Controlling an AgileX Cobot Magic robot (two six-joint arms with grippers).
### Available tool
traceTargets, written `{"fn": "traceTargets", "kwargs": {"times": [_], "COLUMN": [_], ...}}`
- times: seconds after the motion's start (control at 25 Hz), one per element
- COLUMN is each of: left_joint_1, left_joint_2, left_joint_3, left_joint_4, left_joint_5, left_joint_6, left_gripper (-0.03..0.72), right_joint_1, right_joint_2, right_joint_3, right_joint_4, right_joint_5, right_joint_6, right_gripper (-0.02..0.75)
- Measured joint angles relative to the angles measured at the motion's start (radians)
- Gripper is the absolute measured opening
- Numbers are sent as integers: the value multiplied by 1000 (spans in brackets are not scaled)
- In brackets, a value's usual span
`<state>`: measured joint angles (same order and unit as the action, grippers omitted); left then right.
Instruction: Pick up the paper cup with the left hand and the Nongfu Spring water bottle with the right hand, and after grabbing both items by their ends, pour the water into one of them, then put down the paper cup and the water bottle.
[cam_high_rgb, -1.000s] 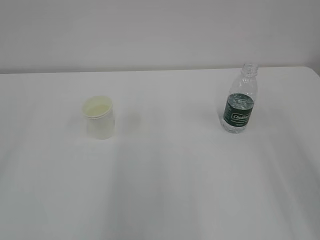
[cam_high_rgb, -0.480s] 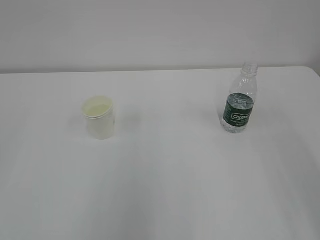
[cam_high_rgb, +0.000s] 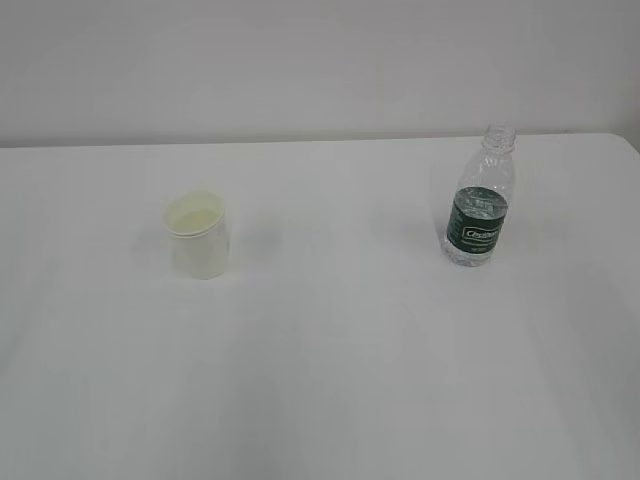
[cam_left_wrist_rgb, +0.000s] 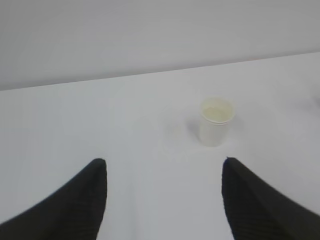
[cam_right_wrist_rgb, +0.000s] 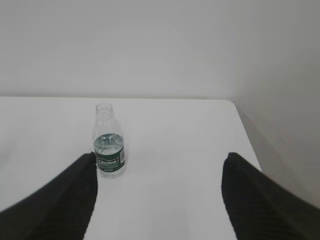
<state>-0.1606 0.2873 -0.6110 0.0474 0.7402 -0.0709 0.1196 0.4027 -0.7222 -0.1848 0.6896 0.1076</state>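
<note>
Approach is the step in hand: paper cup and water bottle stand upright, well apart on the table, both grippers, left and right, gape empty, so each should centre its target before closing.

So on the table there's just one cup and one bottle, plus two grippers, left and right.
</note>
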Motion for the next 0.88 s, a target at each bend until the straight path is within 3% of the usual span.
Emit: {"fn": "traceTargets", "kwargs": {"times": [0.32,0.56,0.88], "left_joint_1": [0,0,0], "left_joint_2": [-2,-11,-166], "left_joint_3": [-160,-162,-123], "left_joint_4": [-47,-106,-109], "left_joint_5": [228,411,440], "left_joint_6": [2,2,5], "left_gripper": [513,512,504], "right_joint_1": [0,0,0], "right_joint_2": [-82,-141,-250], "right_joint_3": [-2,-2,-4], "right_joint_4": [77,109,136], "right_joint_5": [182,293,473], "right_joint_6": [0,-17,-74], "right_gripper": [590,590,590]}}
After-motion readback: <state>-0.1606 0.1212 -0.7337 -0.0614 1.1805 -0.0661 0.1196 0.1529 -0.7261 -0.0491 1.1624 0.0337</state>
